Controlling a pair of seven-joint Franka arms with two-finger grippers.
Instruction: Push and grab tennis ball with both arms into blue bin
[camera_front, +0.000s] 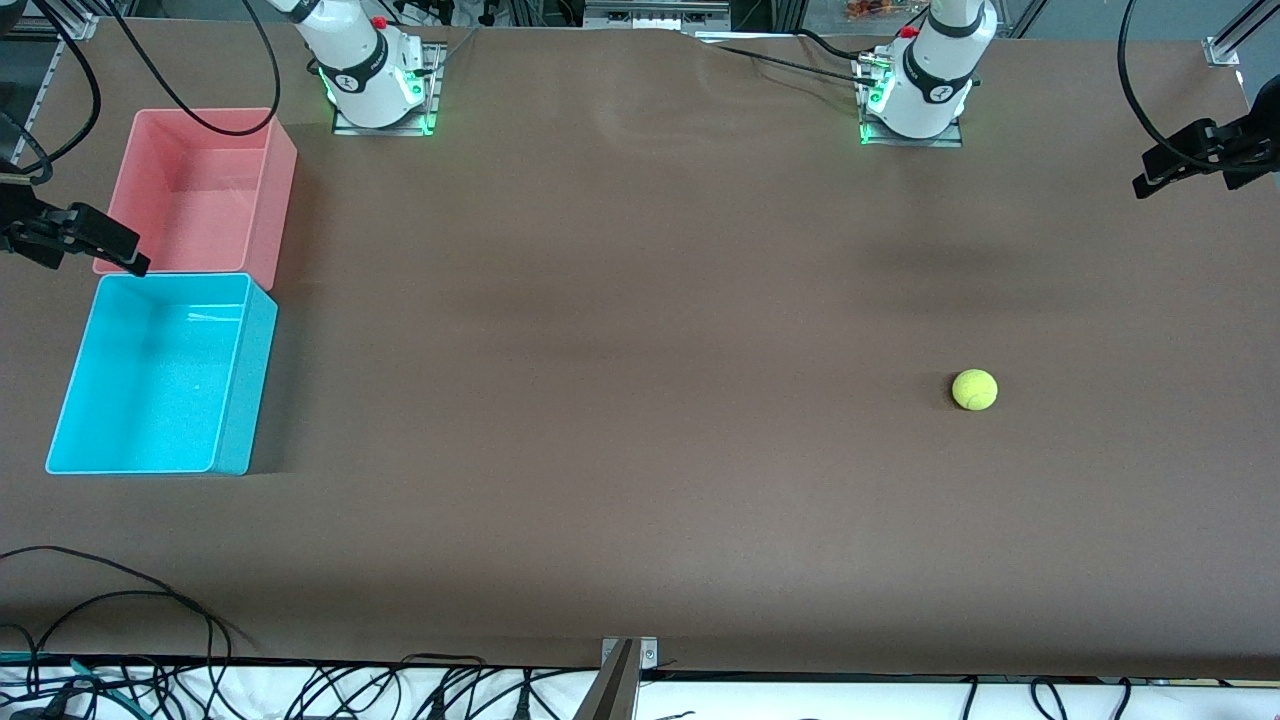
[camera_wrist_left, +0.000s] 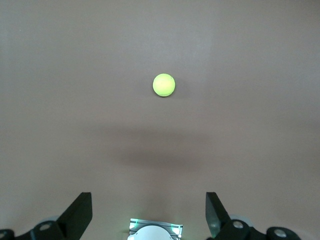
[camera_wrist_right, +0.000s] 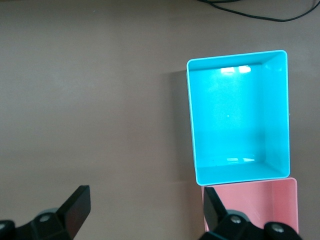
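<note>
Brown worktop (camera_front: 640, 400) is lying bare around the tennis ball (camera_front: 974, 389), which is resting well apart from the blue bin (camera_front: 235, 400), toward the left arm's end. We are hovering the left claw (camera_wrist_left: 149, 212) and the right claw (camera_wrist_right: 145, 210) wide open, holding nothing. We are judging the left claw should push gently toward the bin, low at the ball's middle.

Pink tub (camera_front: 203, 190) on brown table (camera_front: 620, 350); cables (camera_front: 120, 640) along nearer edge.

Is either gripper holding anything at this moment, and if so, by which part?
Nothing is held. The left gripper and right gripper both show open, empty fingers. The tennis ball lies alone on the table, and the blue bin is empty.
</note>
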